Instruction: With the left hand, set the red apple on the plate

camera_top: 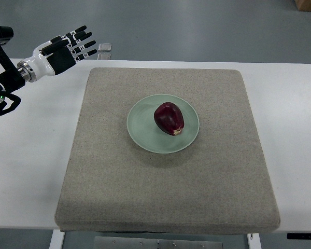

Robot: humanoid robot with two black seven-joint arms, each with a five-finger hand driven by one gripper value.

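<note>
apple [169, 118]: glossy, smooth skin | plate [140, 129]: smooth, satin glaze | mat [166, 181]: coarse matt woven cloth | table [31, 171]: smooth matt white | left hand [67, 49]: glossy plastic

Brown cardboard-looking box [309, 4] chopped off at top right corner. Small shiny silver object [104, 50] past the grey mat, too tiny to identify. Table's left and right sides cropped too.

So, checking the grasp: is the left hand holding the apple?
No, the left hand is open and off the mat, while the apple lies on the plate.
</note>
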